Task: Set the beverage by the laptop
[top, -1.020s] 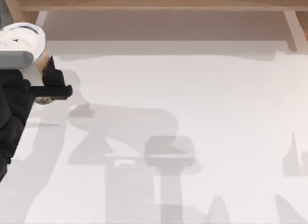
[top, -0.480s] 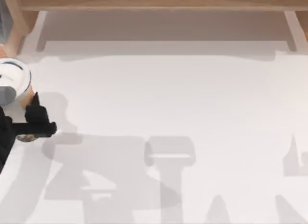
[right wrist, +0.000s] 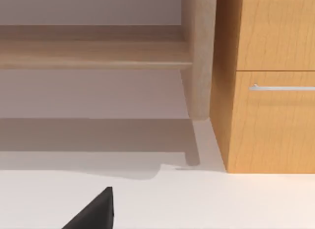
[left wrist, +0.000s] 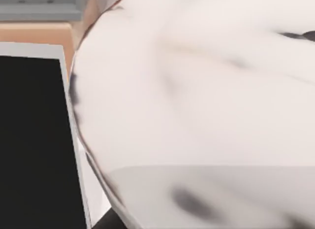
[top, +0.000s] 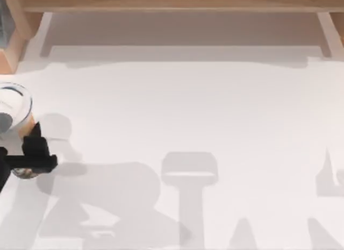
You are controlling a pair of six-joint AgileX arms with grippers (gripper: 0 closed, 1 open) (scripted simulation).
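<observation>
- Now, at the far left edge of the top view, our left end effector sat low over the white table, its dark fingers closed around the beverage.
- We saw the beverage's white round lid from above at the frame's left border, with a sliver of orange-brown drink showing just below the lid, between it and the black fingers.
- A rounded, darker bit of the cup's base peeked out under the end effector, at the lower left of the frame.
- From the left wrist view, the cup's pale surface loomed very close and blurred; a black, white-edged panel lay at the left of that frame, and we could not tell what it was.
- Our right arm was parked: in the right wrist view a black fingertip poked up at the lower edge, and we could not tell how far that end effector was open.
- Beyond that fingertip stood a wooden cabinet with a drawer handle, at the right of that frame.
- Grey shadows of the arms spread over the lower half of the table in the top view.
</observation>
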